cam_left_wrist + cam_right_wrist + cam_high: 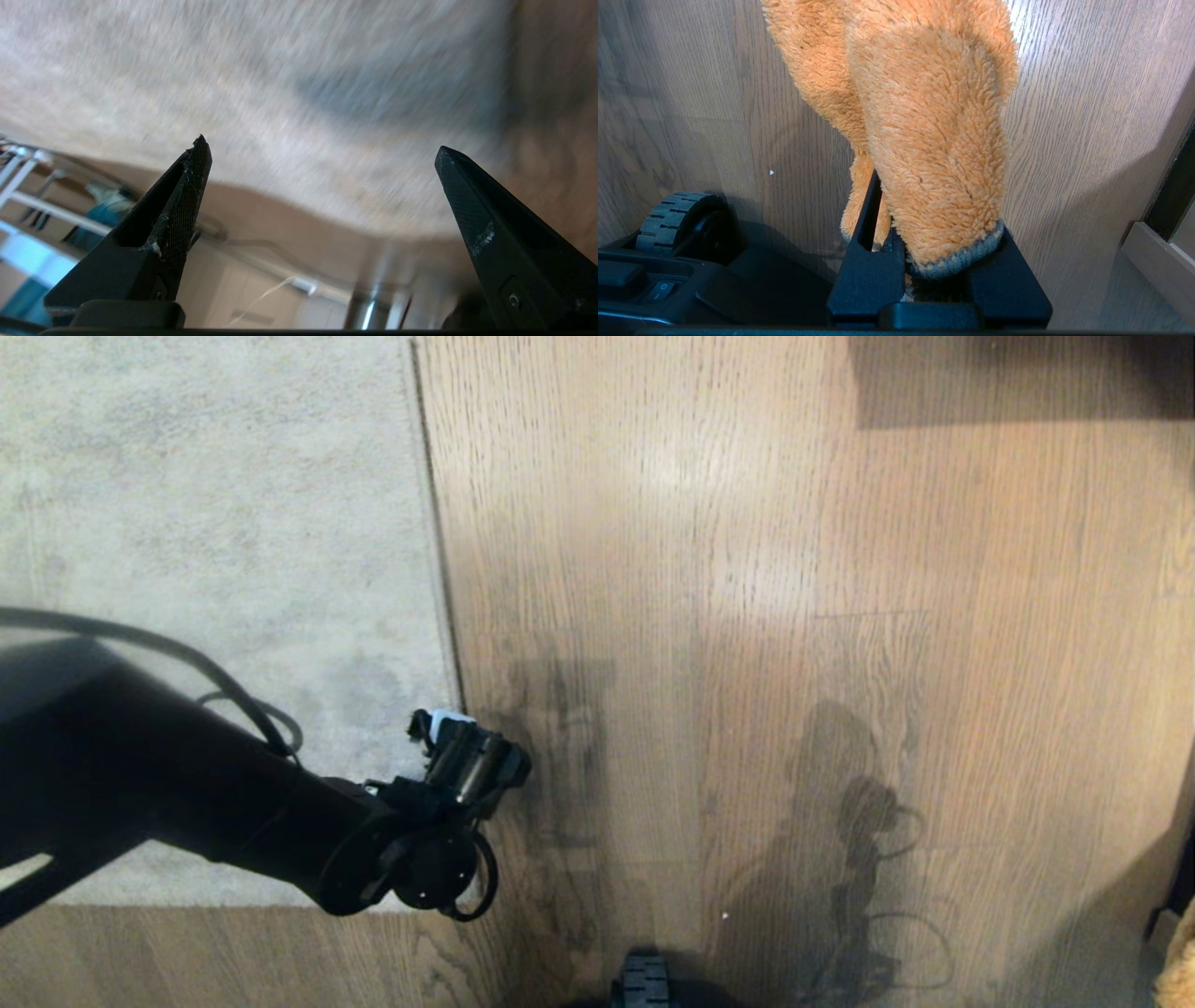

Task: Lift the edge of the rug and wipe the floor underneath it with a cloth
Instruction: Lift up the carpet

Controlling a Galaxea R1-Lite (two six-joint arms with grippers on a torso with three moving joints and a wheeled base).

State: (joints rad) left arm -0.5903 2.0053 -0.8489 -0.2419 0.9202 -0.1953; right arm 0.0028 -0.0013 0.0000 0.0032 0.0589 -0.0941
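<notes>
The pale grey rug (205, 523) covers the left of the head view, and the rug edge (439, 541) runs straight toward me beside the brown plank floor (747, 569). My left gripper (453, 733) hovers at the near end of that edge. In the left wrist view it (321, 144) is open wide with nothing between its fingers, and the rug (280, 93) shows blurred beyond them. My right gripper (920, 219), parked low at my right side, is shut on the fluffy mustard-tan cloth (924, 116) with its grey hem. The cloth hangs over the floor (1064, 116).
My base's front wheel (644, 980) sits at the bottom centre, also seen as the wheel (672, 219) in the right wrist view. A dark shadow (1018, 378) lies at the far right. A pale furniture base (1157, 252) stands close to my right arm.
</notes>
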